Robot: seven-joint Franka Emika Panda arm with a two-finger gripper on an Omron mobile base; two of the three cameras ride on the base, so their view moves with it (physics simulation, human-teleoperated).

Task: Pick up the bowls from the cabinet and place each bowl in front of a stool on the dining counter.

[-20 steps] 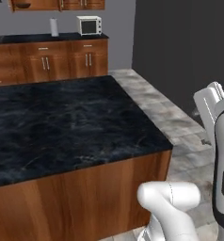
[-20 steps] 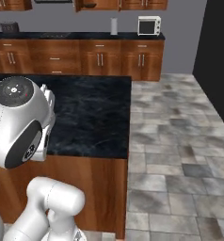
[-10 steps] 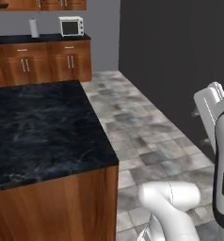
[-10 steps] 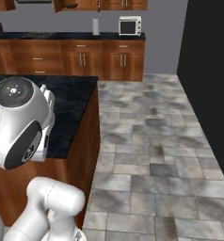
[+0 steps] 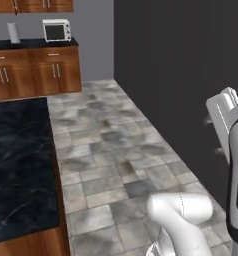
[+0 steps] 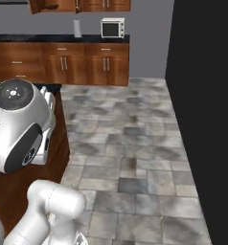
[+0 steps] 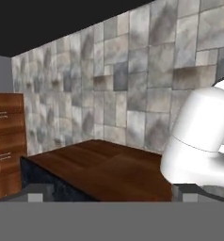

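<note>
The dining counter with its black veined marble top lies at the left of the left base view. A corner of the dining counter shows behind the arm in the right base view. In the hand view, the dining counter's wood side and dark top edge run across the lower half. My gripper is open and holds nothing, its fingertips wide apart. The hand hangs high over the floor to the counter's right. Only the bottom edge of the cabinet shows on the far wall. A dark bowl shows in the cabinet in the right base view.
A wall counter with low drawer cabinets runs along the back, with a white microwave and a pale canister on it. Grey tiled floor spreads between the island and a dark wall on the right.
The whole picture has slid left in both base views, so the cameras have moved right; the dining counter now sits at the left edge. The jaws stay open.
</note>
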